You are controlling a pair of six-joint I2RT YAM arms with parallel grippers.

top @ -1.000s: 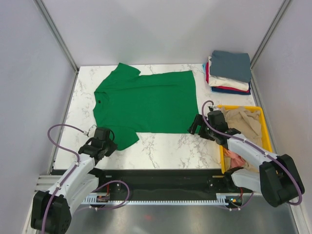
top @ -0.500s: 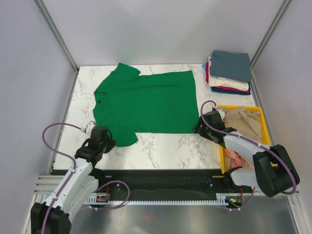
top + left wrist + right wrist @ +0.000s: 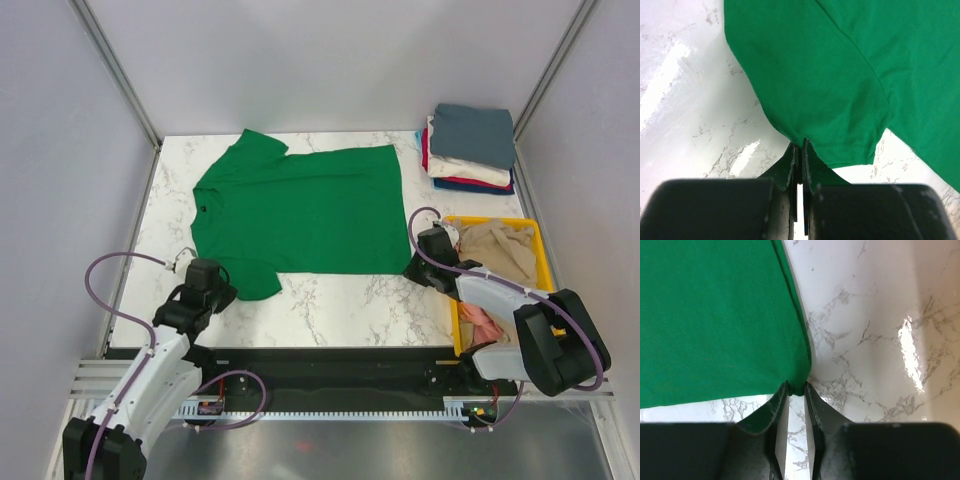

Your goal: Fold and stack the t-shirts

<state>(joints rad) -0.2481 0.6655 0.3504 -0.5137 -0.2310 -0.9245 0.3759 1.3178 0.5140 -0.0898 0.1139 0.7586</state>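
A bright green t-shirt (image 3: 300,205) lies spread flat on the marble bench (image 3: 340,300), collar toward the left and bottom hem toward the right. One of its near corners is gripped, and the other is about to be.

The left arm (image 3: 160,355) reaches the shirt's near sleeve (image 3: 820,100). The left jaws are drawn almost fully together, with only a thin slit between them. Their tips meet the sleeve's lower edge, and they appear to pinch the cloth there, though the wrist view hides the contact itself.

The right arm (image 3: 490,290) comes to the shirt's near right hem corner (image 3: 795,382). The right jaws are closed to a narrow gap, with that green corner between the tips (the hem stitching runs straight down into them).

Beyond the shirt's far right corner, close beside it, sits a stack of folded t-shirts (image 3: 470,150) with a slate blue one (image 3: 475,130) on top and white and red layers under it.

Just right of the shirt's hem stands a yellow bin (image 3: 547,270). It holds a crumpled beige t-shirt (image 3: 500,250) and a salmon pink one (image 3: 480,322).
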